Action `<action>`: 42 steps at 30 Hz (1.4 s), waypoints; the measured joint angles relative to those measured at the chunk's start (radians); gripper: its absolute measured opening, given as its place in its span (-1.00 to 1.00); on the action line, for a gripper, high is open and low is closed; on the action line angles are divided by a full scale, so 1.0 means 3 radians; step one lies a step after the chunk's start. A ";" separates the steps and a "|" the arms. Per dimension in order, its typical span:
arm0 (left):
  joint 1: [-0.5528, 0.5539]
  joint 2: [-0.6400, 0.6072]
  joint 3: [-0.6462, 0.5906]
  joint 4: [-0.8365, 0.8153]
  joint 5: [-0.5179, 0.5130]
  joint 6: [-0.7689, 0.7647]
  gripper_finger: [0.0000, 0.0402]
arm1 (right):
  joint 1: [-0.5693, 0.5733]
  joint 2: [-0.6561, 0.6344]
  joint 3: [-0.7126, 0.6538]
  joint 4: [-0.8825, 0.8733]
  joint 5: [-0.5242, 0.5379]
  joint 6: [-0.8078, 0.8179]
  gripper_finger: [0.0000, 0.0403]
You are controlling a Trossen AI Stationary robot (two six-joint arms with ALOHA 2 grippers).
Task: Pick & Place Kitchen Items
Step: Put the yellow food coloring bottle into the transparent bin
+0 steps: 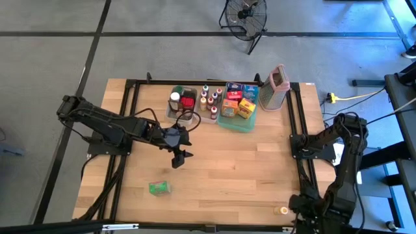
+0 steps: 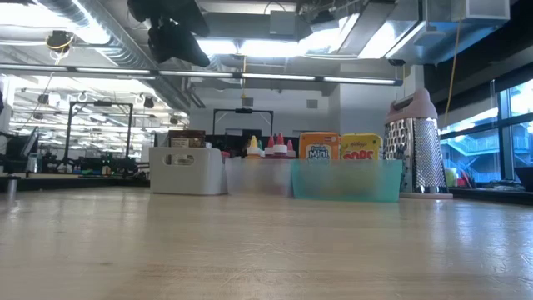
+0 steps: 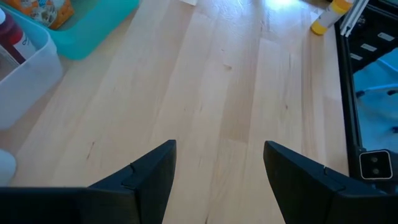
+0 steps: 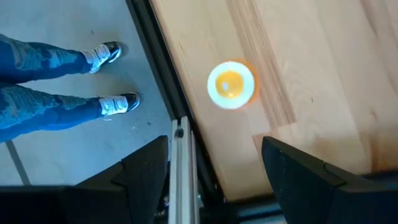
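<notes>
The left gripper [image 1: 180,158] hangs above the middle of the wooden table [image 1: 227,169], its two dark wedge-shaped fingers [image 3: 149,171] spread apart with only bare planks between them. The right gripper [image 4: 214,180] sits at the table's near right corner, fingers likewise spread and holding nothing; directly under it stands a small yellow-capped bottle [image 4: 231,84], seen from above as a round disc.

Only the high view shows the green packet [image 1: 158,188] lying alone on the near left of the table, well apart from both grippers. The rest of the kitchen items crowd the far edge: spice bottles [image 1: 209,101] in a clear tub [image 1: 174,116], coloured boxes [image 1: 237,104] in a teal bin [image 1: 237,125], with a metal grater [image 1: 276,88] with a pink top just beside it. From table height the orange and yellow box fronts [image 2: 337,147] are readable, and a white slotted bin [image 2: 186,171] appears, possibly the clear tub's neighbour.

The right wrist view alone catches a person's legs in jeans and sneakers [image 4: 109,102] on the grey floor [image 4: 74,162]. A floor fan [image 1: 246,16] stands beyond the table.
</notes>
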 joint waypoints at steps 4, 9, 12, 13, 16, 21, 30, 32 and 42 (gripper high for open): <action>0.0000 0.0000 0.0000 0.0001 0.0001 -0.0017 0.18 | -0.0091 0.0000 -0.0107 0.0132 0.0021 -0.0190 0.30; 0.0000 0.0000 0.0000 0.0000 0.0001 -0.0018 0.18 | -0.0194 0.0000 -0.0220 0.0158 -0.0001 -0.0301 0.30; 0.0000 0.0000 0.0000 0.0000 0.0000 -0.0018 0.18 | -0.0243 0.0000 -0.0273 0.0286 -0.0021 -0.0426 0.30; 0.0000 0.0000 0.0000 0.0000 0.0001 -0.0018 0.18 | -0.0259 0.0000 -0.0285 0.0320 -0.0022 -0.0474 0.30; 0.0000 0.0000 0.0000 0.0000 0.0000 -0.0018 0.18 | -0.0303 0.0000 -0.0293 0.0347 -0.0036 -0.0544 0.30; 0.0000 0.0000 0.0000 0.0000 0.0000 -0.0018 0.18 | -0.0317 0.0000 -0.0293 0.0327 -0.0281 -0.0465 0.30; 0.0000 0.0001 0.0000 0.0000 -0.0103 0.0064 0.18 | -0.0239 0.0000 -0.0295 0.0316 -0.0238 -0.0314 0.30; 0.0001 0.0001 0.0000 0.0000 -0.0151 0.0068 0.18 | -0.0240 0.0000 -0.0295 0.0308 -0.0195 -0.0314 0.30; 0.0001 0.0001 0.0000 0.0000 -0.0165 0.0070 0.18 | -0.0214 0.0001 -0.0605 0.0721 -0.0172 -0.0243 0.30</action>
